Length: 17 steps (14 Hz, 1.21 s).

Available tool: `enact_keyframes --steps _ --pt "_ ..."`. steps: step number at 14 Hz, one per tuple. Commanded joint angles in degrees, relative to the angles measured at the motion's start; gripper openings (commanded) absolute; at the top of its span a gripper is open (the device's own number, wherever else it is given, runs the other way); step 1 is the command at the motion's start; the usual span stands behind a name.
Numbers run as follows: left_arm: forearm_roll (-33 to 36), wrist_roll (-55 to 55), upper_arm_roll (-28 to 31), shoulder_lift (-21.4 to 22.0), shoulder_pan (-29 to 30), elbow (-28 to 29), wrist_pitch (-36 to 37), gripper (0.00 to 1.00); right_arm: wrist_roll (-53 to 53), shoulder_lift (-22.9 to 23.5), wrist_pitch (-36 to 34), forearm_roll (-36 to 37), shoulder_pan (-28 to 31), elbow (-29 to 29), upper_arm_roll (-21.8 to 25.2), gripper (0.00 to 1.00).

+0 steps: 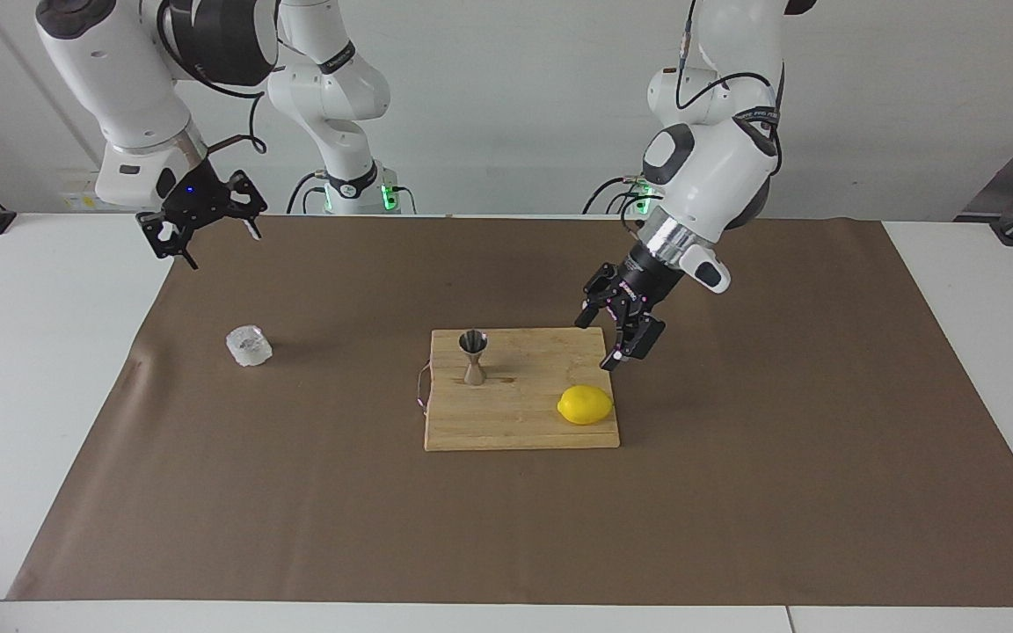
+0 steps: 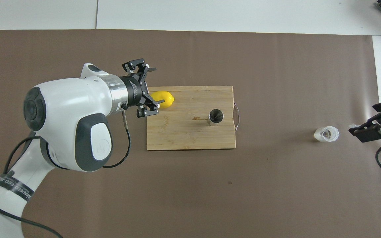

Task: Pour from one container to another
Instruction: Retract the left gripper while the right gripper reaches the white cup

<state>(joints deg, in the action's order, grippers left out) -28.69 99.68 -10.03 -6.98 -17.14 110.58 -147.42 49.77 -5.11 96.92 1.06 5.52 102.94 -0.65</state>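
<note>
The clear faceted cup (image 1: 249,345) (image 2: 326,134) stands on the brown mat toward the right arm's end. The steel jigger (image 1: 472,356) (image 2: 216,117) stands upright on the wooden board (image 1: 520,426) (image 2: 184,138). My left gripper (image 1: 599,340) (image 2: 157,85) hangs open and empty over the board's corner at the left arm's end, close to the lemon and well apart from the jigger. High over the mat's edge at the right arm's end, my right gripper (image 1: 225,249) is open and empty, clear of the cup.
A yellow lemon (image 1: 585,404) (image 2: 164,99) lies on the board at the left arm's end, partly under the left gripper in the overhead view. A thin wire handle (image 2: 237,115) sticks out of the board beside the jigger. The brown mat (image 1: 735,492) covers most of the white table.
</note>
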Motion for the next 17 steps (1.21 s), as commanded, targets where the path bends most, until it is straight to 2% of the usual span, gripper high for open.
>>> enact_keyframes --steps 1,3,6,9,10,13,17 --pt "6.9 -8.2 -0.4 0.1 2.3 -0.6 2.1 1.0 16.5 -2.4 6.0 0.0 3.1 6.6 -0.5 1.0" --pt "7.2 -21.6 -0.4 0.1 4.8 -0.6 2.4 1.0 25.2 -1.3 7.0 -0.1 5.5 8.8 -0.5 1.0" --pt "7.6 -37.0 -0.3 0.4 9.4 -0.8 5.6 1.0 39.0 1.7 11.7 -0.3 5.7 10.4 -0.6 1.0" --pt "7.9 -53.9 -0.2 1.0 14.1 -1.3 11.4 1.0 49.9 6.1 15.0 -5.8 7.4 11.8 -0.5 1.0" --pt "9.7 -59.6 0.0 1.0 15.4 -1.9 13.9 1.0 53.6 7.8 15.8 -7.7 8.8 11.9 -0.6 1.0" --pt "19.5 -75.4 0.0 0.8 18.8 -4.5 20.2 1.0 60.2 8.5 20.9 -9.0 10.0 15.5 -0.6 1.0" --pt "26.6 -92.7 0.1 0.7 21.1 -10.4 33.8 1.0 65.8 9.9 25.9 -12.4 11.4 19.3 -0.5 1.0"
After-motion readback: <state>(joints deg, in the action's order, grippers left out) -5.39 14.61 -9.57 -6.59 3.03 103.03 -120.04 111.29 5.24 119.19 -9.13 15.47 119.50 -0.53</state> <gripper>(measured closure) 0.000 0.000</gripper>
